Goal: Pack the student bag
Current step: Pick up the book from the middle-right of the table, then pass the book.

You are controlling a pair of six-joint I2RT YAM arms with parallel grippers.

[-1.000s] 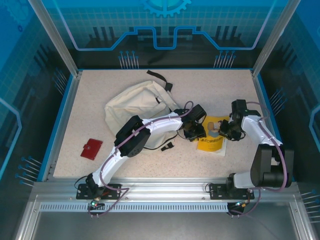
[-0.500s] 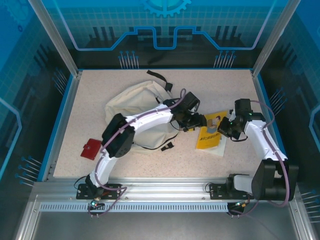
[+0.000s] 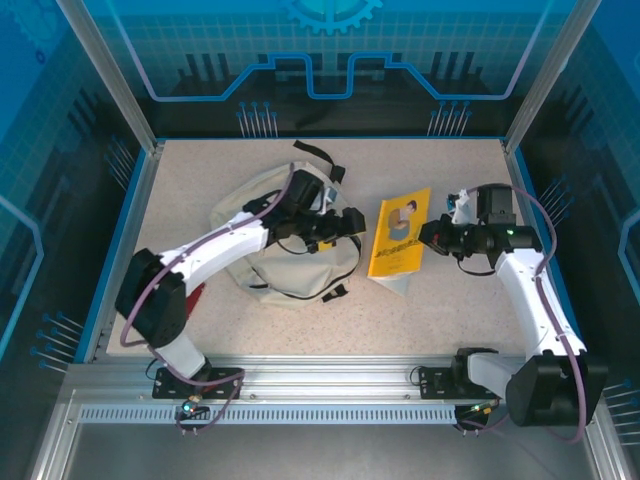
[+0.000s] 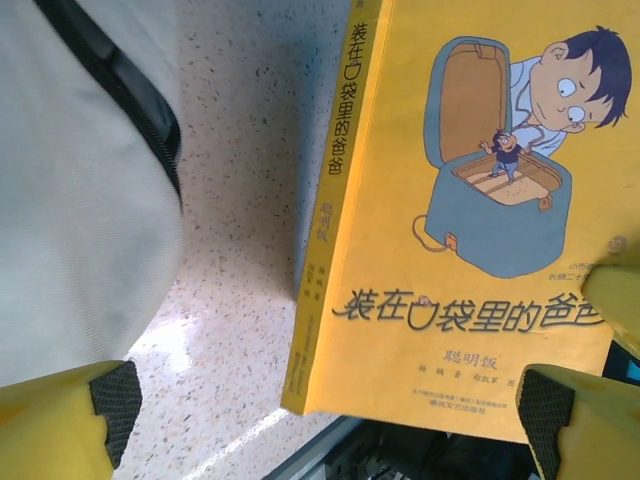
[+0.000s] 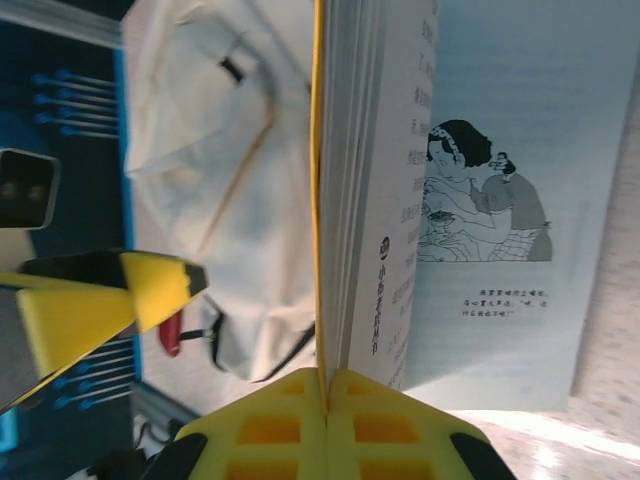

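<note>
We see the student bag point(image 3: 300, 275) lying on the counter point(image 3: 450, 310). Over the bag's right edge, the left gripper point(image 3: 345, 222) hangs with its jaws wide apart. Right of the bag, the right gripper point(image 3: 432, 235) is clamped on the cover of a yellow book point(image 3: 398, 232).

The left gripper point(image 3: 352, 222) has opened wide and drawn back from the yellow book point(image 3: 398, 232) to above the cream backpack point(image 3: 300, 272). The right gripper point(image 3: 425, 236), clamped on the cover, has raised the book from lying flat to a tilt and carried it farther from the arms' bases.
</note>
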